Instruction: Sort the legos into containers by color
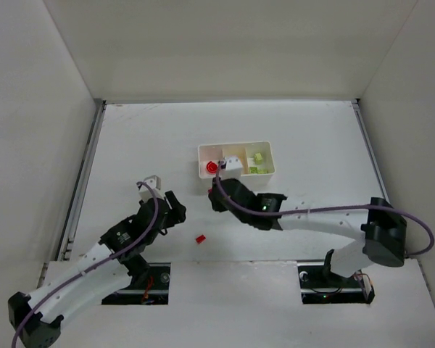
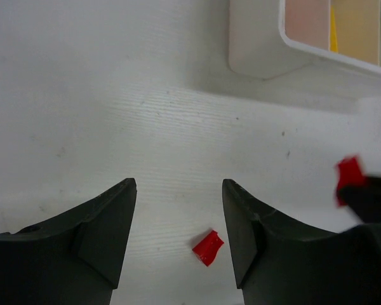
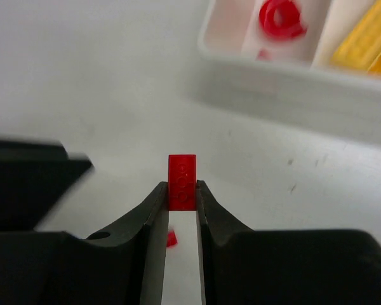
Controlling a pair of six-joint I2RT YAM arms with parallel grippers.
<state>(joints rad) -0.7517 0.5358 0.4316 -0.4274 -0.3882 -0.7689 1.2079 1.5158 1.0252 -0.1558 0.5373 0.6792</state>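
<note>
The white three-compartment tray [image 1: 235, 147] holds a red ring piece [image 1: 212, 166] on the left, yellow pieces in the middle and light green pieces [image 1: 257, 158] on the right. My right gripper [image 3: 181, 190] is shut on a small red brick [image 3: 181, 166], held above the table just in front of the tray's red compartment [image 3: 280, 18]. My left gripper [image 2: 178, 190] is open and low over the table, with a loose red lego [image 2: 207, 246] lying clear of its fingers. That lego also shows in the top view [image 1: 200, 238].
The tray's near corner [image 2: 260, 54] is ahead and right of the left gripper. The right gripper with its red brick [image 2: 349, 179] is close on the left gripper's right side. White walls enclose the table on three sides.
</note>
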